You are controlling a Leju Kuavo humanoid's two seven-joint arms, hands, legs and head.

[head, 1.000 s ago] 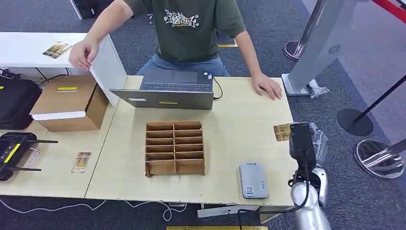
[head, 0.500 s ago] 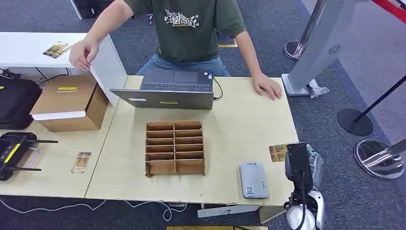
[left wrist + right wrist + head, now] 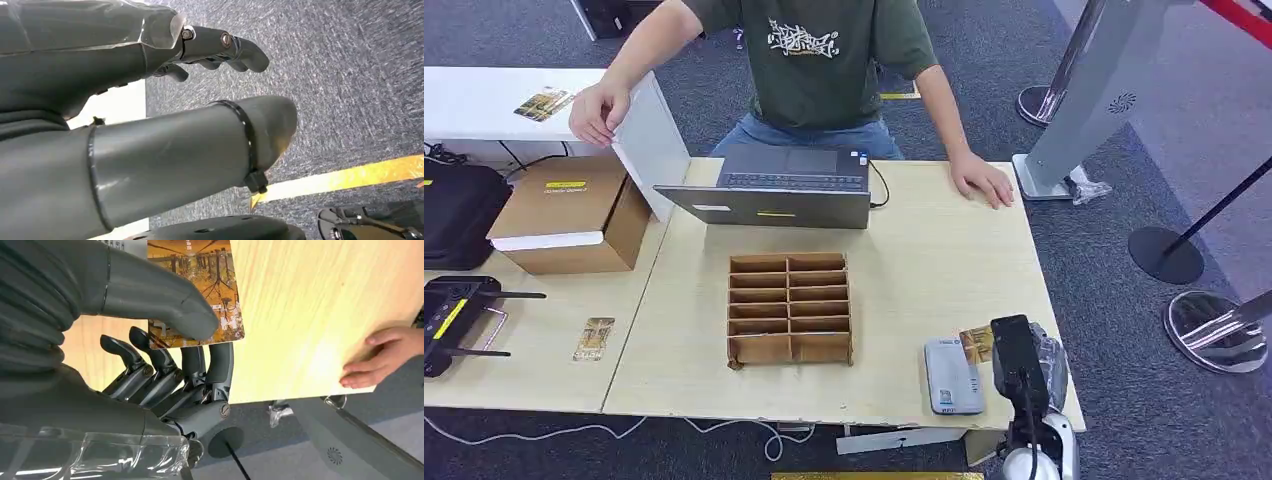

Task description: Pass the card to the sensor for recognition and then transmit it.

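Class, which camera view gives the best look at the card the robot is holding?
The right wrist view: the card is at the frame's top, its printed picture plain, pinched by the right hand. The head view shows a small corner of it beside the grey sensor. The left wrist view faces carpet.

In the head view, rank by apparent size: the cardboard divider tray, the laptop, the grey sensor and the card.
1. laptop
2. cardboard divider tray, though it looks close to the laptop
3. grey sensor
4. card, partly hidden by the right hand

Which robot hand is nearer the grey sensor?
Right. The right hand, holding the card, is beside the sensor; the left hand hangs over carpet.
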